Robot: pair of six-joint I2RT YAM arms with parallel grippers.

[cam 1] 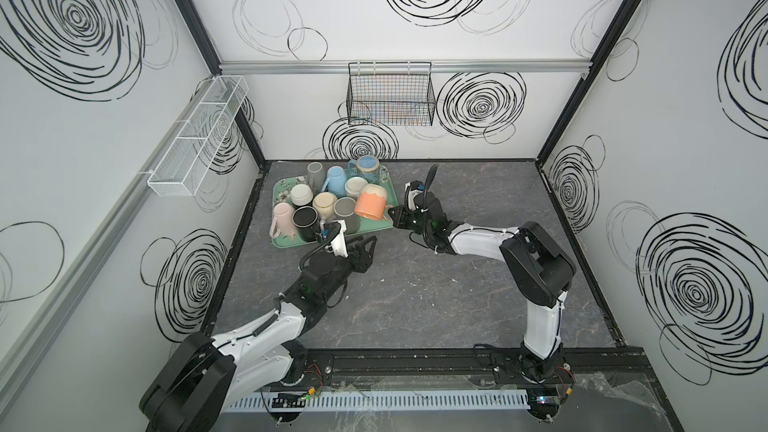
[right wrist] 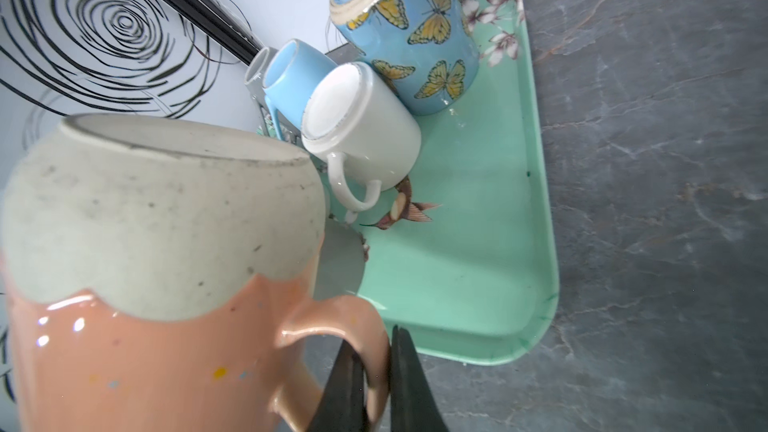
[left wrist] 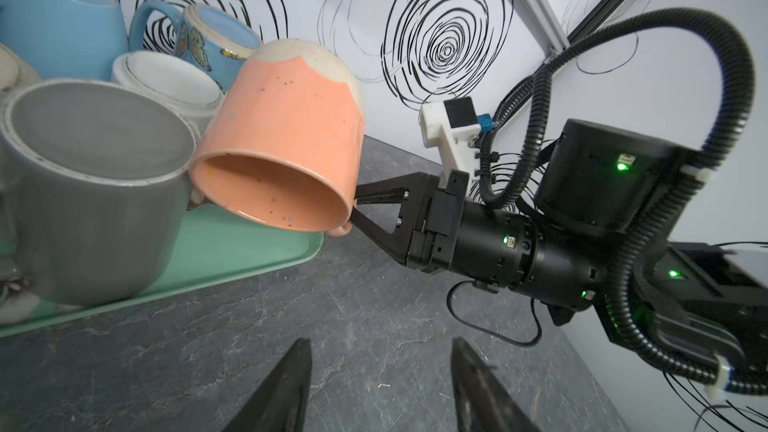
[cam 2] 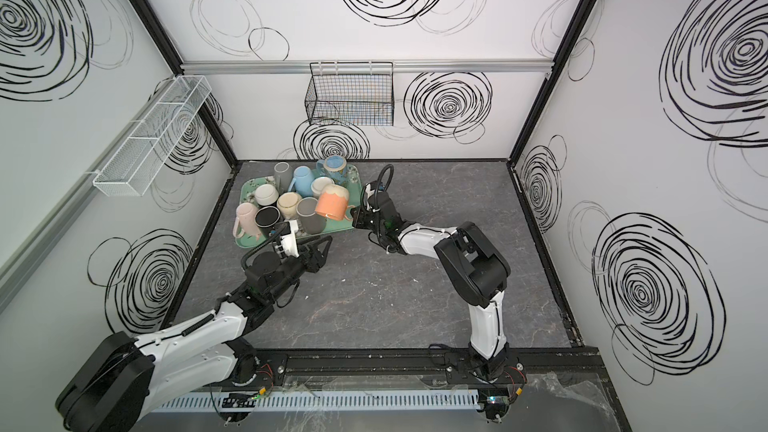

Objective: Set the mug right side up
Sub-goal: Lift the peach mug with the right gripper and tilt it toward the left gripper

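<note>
The mug (cam 1: 371, 203) (cam 2: 331, 202) is orange with a speckled cream base. It hangs tilted over the right end of the green tray (cam 1: 291, 243), base up and mouth facing down and forward. My right gripper (right wrist: 372, 336) (cam 1: 390, 214) is shut on its orange handle (right wrist: 365, 326), one finger through the loop. The left wrist view shows the mug (left wrist: 282, 130) with its rim close to a grey mug (left wrist: 95, 201). My left gripper (left wrist: 381, 342) (cam 1: 372, 241) hovers open over the bare table by the tray's front edge, holding nothing.
Several other mugs stand upside down on the tray: butterfly mug (right wrist: 415, 35), white mug (right wrist: 365, 126), black mug (cam 1: 305, 220), pink mug (cam 1: 282, 218). A black wire basket (cam 1: 390, 93) hangs on the back wall and a white mesh shelf (cam 1: 195, 139) on the left wall.
</note>
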